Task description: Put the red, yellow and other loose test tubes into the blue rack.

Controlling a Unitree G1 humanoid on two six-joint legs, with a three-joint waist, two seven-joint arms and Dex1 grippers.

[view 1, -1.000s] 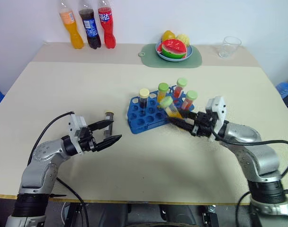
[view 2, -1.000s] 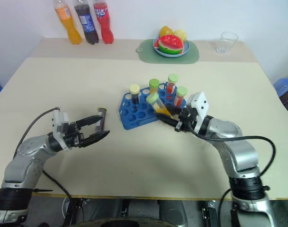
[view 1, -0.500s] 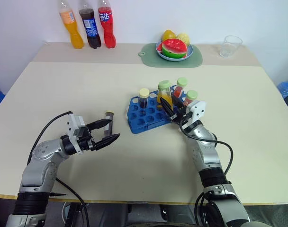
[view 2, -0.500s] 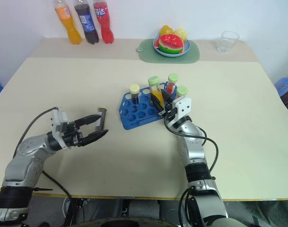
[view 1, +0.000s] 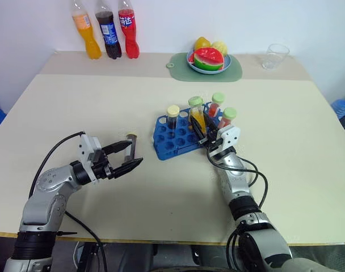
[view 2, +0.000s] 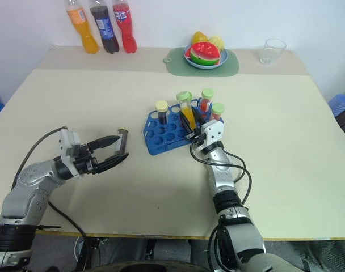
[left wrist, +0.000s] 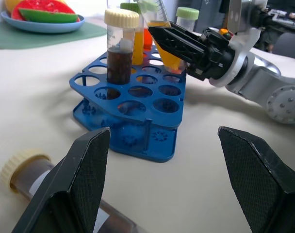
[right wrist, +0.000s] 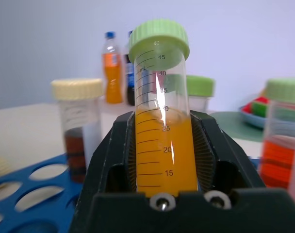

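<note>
My right gripper (view 1: 202, 130) is shut on the yellow test tube (right wrist: 159, 141) with a green cap and holds it nearly upright over the blue rack (view 1: 171, 146). The tube's tip is hidden by the fingers. A dark tube with a cream cap (view 1: 172, 118) and orange-red tubes with green caps (view 1: 217, 105) stand in the rack. A dark grey-brown test tube with a tan cap (left wrist: 22, 167) lies on the table left of the rack. My left gripper (view 1: 134, 154) is open beside it, pointing toward the rack, with nothing between its fingers.
Three soda bottles (view 1: 107, 31) stand at the back left by the wall. A fruit plate (view 1: 190, 61) sits on a green mat (view 1: 177, 62) at the back centre. A clear cup (view 1: 274, 55) stands at the back right.
My right arm has swung in from the right to the near side of the rack. The yellow tube has gone from tilted to nearly upright over the holes. The left gripper stayed put.
</note>
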